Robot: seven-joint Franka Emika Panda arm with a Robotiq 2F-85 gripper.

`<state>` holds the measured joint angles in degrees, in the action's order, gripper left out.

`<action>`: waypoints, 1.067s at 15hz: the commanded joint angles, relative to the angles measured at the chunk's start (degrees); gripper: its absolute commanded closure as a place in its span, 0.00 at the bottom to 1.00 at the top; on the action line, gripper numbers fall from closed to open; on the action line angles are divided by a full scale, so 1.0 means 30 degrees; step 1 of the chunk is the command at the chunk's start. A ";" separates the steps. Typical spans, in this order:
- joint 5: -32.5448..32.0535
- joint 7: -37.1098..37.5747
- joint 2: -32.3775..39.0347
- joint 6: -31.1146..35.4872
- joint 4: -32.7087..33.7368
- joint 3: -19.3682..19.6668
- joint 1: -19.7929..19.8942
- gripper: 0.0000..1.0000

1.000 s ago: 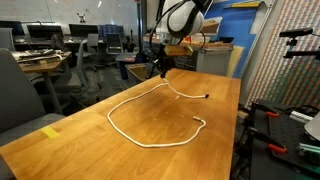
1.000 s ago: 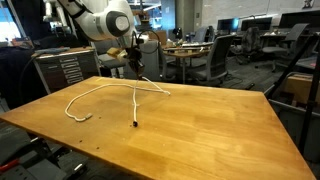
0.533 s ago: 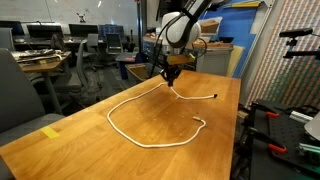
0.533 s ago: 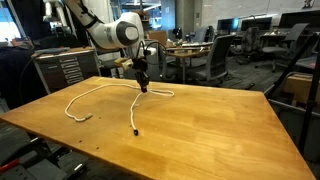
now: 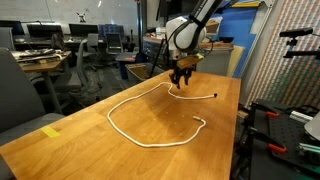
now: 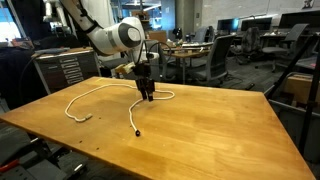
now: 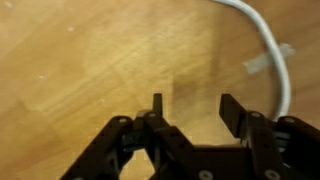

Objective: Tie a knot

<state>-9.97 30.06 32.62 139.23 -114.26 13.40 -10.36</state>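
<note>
The gripper (image 7: pixel 193 105) hovers just above the table (image 5: pixel 80 140), jaws apart and empty, while the white rope (image 7: pixel 283 85) runs outside one finger, not between them, a small strip of tape on the table under it just beside the tips and the rope's length trailing away.

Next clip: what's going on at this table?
A robot arm is working on a white rope that lies in a loose, open curve on a wooden table. The hand hangs low over the part of the rope nearest the arm. In the wrist view its jaws stand apart with nothing between them, and the rope runs past to one side. No tied knot is visible.
</note>
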 commanded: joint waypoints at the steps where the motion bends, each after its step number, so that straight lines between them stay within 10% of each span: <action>1: -0.3830 -0.1611 -0.3327 -0.0001 -0.4370 0.1379 0.0011 0.08; 9: -1.0155 0.0119 -0.2699 0.0546 -0.4819 0.1684 -0.0226 0.00; 14: -1.5823 0.1486 -0.2391 0.0660 -0.6649 0.0173 -0.0720 0.00; 16: -1.4851 0.0519 -0.2037 -0.0498 -0.7383 -0.1284 -0.0024 0.00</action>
<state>-54.59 33.10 26.20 140.78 -133.58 13.55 -12.19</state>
